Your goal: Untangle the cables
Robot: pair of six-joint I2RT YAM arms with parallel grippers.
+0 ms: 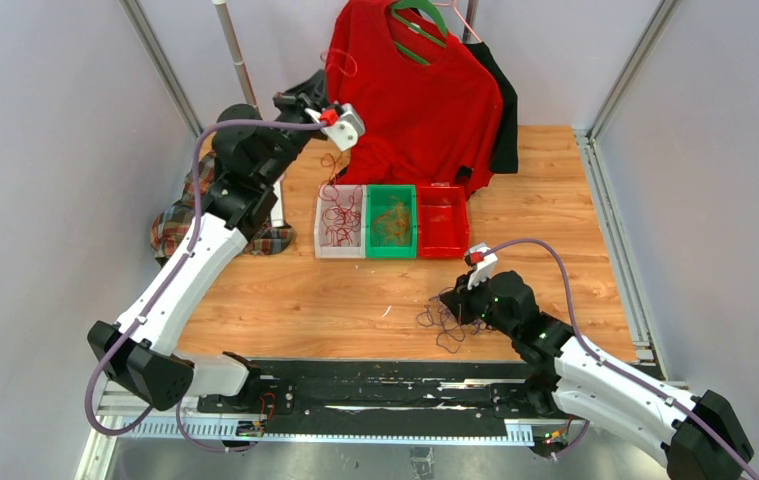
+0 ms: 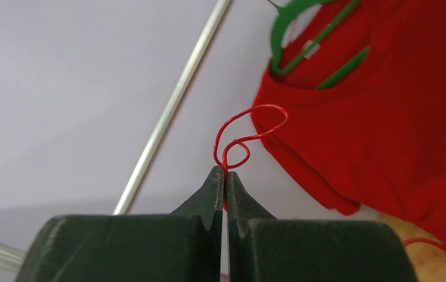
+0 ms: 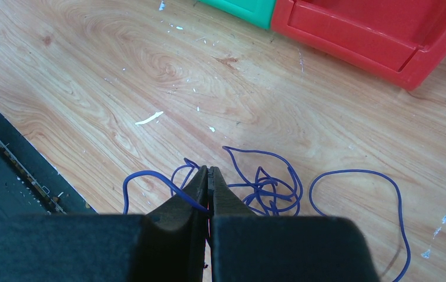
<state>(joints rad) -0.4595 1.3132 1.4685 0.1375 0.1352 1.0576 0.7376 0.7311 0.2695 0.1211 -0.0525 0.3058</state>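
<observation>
My left gripper (image 1: 323, 100) is raised high at the back left, in front of the red shirt. It is shut on a thin red cable (image 2: 248, 136), which curls in a loop above the fingertips (image 2: 215, 179). Below the gripper the red strand (image 1: 332, 170) hangs down towards the white bin (image 1: 320, 238). My right gripper (image 1: 453, 297) is low over the table near its front edge. It is shut on a purple cable (image 3: 150, 176) that enters between its jaws from the left. Just beyond its tips, a loose tangle of purple cables (image 3: 267, 187) lies on the wood.
Three bins stand in a row mid-table: the white one with red wires, a green one (image 1: 392, 250) with orange wires, and a red one (image 1: 443, 245). A red shirt (image 1: 425, 100) hangs on a green hanger (image 2: 302, 41) behind. A plaid cloth (image 1: 170, 230) lies at left.
</observation>
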